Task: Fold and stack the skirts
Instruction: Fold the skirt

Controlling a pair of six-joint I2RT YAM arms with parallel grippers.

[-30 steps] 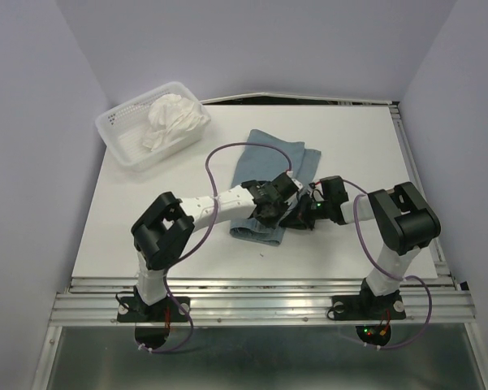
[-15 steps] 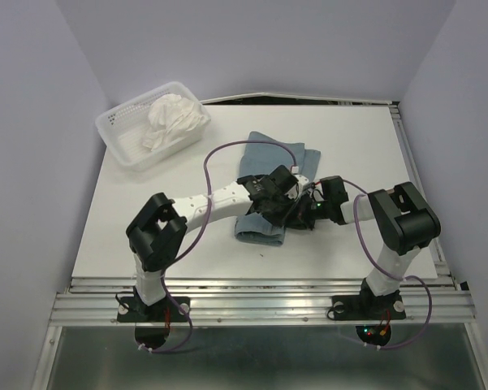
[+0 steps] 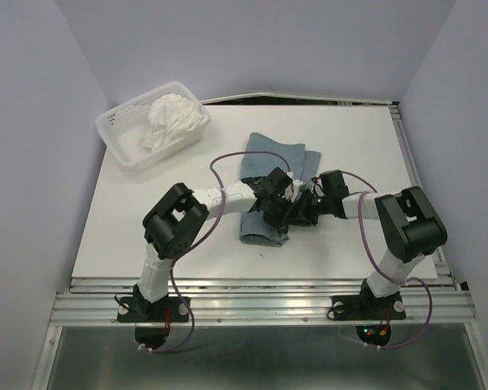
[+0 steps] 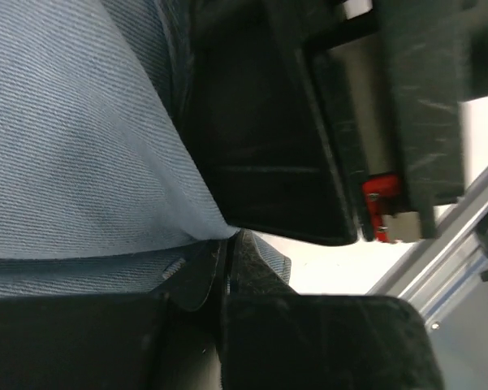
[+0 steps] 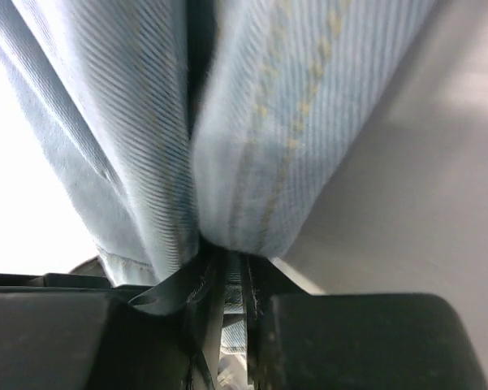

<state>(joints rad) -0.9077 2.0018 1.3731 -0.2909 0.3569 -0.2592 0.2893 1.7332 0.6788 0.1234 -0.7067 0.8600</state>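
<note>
Near the middle of the bench [image 3: 130, 219] lay the blue-grey skirt [image 3: 272, 154], partly folded; the left claw [image 4: 223, 272] was pressed together on its cloth; the right claw [image 5: 227, 272], just beside it, pinched a fold with jaws barely apart. At the far left corner the white skirt [image 3: 172, 118] sat bunched in a mesh basket [image 3: 126, 150].

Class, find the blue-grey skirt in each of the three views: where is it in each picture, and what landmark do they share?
Top external: the blue-grey skirt lies mid-table, partly under both wrists.
Left wrist: it fills the left side, its edge pinched in the left fingers at the bottom.
Right wrist: it runs down the middle, pinched in the right fingers below.
Shared landmark: the white table beside the cloth.
</note>
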